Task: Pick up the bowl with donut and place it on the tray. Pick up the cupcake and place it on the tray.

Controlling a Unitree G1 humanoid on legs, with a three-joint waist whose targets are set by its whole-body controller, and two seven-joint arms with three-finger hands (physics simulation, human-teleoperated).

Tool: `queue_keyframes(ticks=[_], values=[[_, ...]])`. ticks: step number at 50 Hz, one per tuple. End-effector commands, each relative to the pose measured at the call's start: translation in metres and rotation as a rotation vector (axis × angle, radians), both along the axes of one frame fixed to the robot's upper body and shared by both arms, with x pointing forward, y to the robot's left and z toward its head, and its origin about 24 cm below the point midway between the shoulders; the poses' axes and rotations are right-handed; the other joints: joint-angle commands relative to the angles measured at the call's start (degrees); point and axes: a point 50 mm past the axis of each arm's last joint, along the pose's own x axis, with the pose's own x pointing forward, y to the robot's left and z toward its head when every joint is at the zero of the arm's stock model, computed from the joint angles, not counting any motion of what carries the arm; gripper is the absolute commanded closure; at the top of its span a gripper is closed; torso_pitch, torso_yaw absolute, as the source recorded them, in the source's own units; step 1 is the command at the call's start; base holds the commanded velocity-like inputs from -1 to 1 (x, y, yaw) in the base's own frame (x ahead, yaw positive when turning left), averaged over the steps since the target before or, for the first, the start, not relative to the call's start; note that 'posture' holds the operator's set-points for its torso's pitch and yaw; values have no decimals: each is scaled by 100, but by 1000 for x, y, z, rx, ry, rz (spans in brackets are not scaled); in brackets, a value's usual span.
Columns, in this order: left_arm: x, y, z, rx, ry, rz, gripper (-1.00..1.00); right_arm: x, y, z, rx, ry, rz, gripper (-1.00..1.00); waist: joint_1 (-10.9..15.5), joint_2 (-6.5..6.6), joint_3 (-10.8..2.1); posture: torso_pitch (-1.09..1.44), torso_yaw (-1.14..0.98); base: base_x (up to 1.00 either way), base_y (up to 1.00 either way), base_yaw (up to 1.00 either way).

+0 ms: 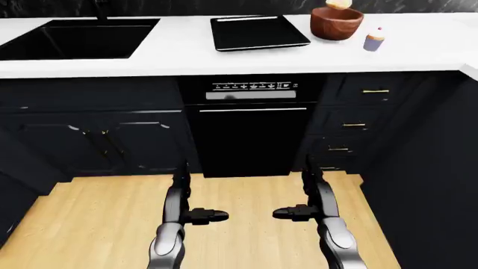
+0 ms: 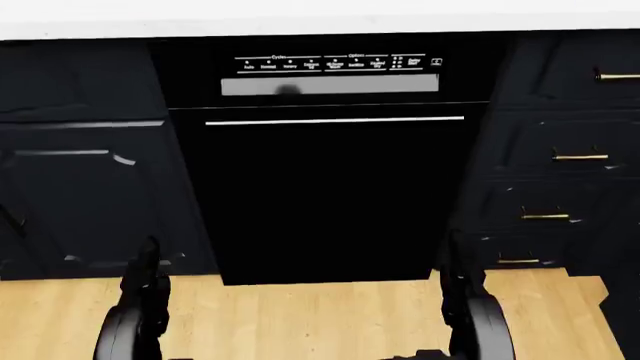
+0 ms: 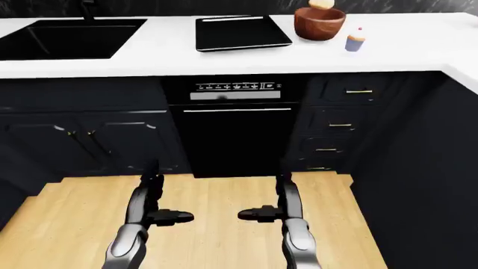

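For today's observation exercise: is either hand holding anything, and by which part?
Nothing is held. The left hand and right hand hang empty above the floor, far below the bowl and cupcake.

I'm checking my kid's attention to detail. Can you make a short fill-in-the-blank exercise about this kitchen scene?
1. The black tray lies on the white counter between the sink and the wooden ____.
2. The cupcake stands on the counter, to the ____ of the bowl in the left-eye view.
3. The left hand and right hand hang over the wooden floor, both ____.

Missing words: bowl; right; empty
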Motion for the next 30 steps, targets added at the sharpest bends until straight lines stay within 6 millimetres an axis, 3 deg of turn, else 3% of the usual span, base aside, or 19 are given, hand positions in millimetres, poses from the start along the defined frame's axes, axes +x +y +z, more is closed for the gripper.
queue_keyframes(ticks=[1, 3, 5, 7, 13, 24, 30], values=[[11, 3, 39, -6, -174, -8, -100, 7, 7, 40, -10, -179, 18, -100, -12, -45, -5, 0, 0, 0, 0, 0], [8, 2, 43, -12, -178, -13, -100, 6, 7, 42, -9, -184, 14, -100, 50, -5, -367, 0, 0, 0, 0, 0], [8, 2, 43, -1, -173, -13, -100, 5, 8, 47, -9, -191, 14, -100, 34, -35, -106, 0, 0, 0, 0, 0], [8, 3, 43, 4, -173, -15, -100, 5, 8, 46, -10, -192, 15, -100, 46, -36, -384, 0, 0, 0, 0, 0], [8, 1, 43, 20, -152, -25, -100, 6, 10, 52, -19, -204, 24, -100, 55, -20, -457, 0, 0, 0, 0, 0], [19, 1, 113, 57, -247, -38, -100, 15, 11, 101, -22, -269, 21, -100, 48, -7, -534, 0, 0, 0, 0, 0], [26, 0, 161, 78, -319, -45, -100, 20, 11, 142, 10, -332, 25, -100, 53, 0, -543, 0, 0, 0, 0, 0]])
